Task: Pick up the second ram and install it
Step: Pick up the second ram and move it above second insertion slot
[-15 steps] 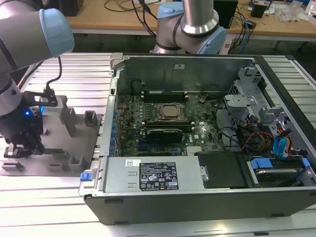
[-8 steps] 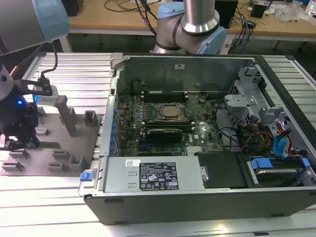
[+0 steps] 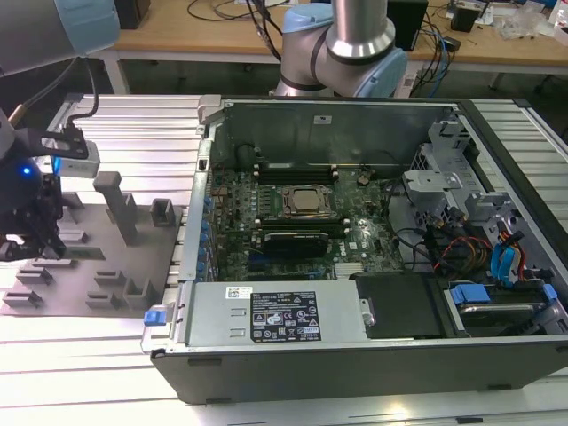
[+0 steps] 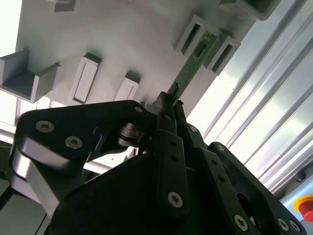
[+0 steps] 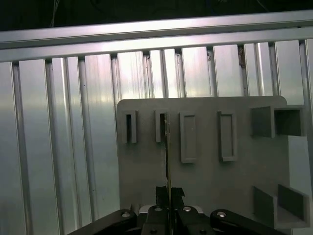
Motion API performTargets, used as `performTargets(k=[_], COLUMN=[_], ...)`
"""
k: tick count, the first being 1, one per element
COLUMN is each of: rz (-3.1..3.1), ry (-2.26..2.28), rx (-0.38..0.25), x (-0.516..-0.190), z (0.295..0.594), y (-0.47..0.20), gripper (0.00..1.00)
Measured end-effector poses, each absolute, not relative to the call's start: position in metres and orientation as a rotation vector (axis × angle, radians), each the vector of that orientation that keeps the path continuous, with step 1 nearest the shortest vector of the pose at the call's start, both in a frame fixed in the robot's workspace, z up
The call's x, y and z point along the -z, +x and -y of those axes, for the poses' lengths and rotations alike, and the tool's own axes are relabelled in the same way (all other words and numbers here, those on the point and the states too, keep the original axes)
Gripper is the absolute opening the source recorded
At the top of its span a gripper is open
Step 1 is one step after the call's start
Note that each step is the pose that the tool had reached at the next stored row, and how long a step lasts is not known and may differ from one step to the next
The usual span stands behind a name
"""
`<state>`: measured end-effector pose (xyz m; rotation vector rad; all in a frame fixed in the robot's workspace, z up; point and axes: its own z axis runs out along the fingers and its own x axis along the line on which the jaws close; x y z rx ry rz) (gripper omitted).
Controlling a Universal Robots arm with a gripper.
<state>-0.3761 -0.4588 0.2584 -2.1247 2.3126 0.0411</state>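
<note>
The second ram (image 4: 193, 61) is a slim green board held on edge above the grey fixture plate (image 4: 127, 44), its far end between two raised slot blocks. In the first wrist view the ram (image 5: 167, 152) is a thin vertical line running from the slot blocks down into my fingers. My gripper (image 4: 168, 105) is shut on the middle of the stick, with one black finger pressed on each face. In the exterior view my gripper (image 3: 37, 238) hangs low over the plate (image 3: 98, 266) at the exterior view's left, outside the computer case.
The open computer case (image 3: 355, 355) lies to the exterior view's right of the plate, its motherboard (image 3: 293, 222) exposed with a processor at the centre. Tall grey blocks (image 3: 120, 209) rise from the plate. The ribbed aluminium table (image 5: 58, 137) surrounds everything. A red stop button (image 4: 305, 205) sits nearby.
</note>
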Motion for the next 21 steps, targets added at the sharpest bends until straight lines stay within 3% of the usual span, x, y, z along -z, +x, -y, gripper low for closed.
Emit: performTargets(k=[21], rz=[-2.313], ry=[-2.125], rx=[-0.041], x=[-0.311], z=[0.459], y=[-0.376], gripper=[0.11])
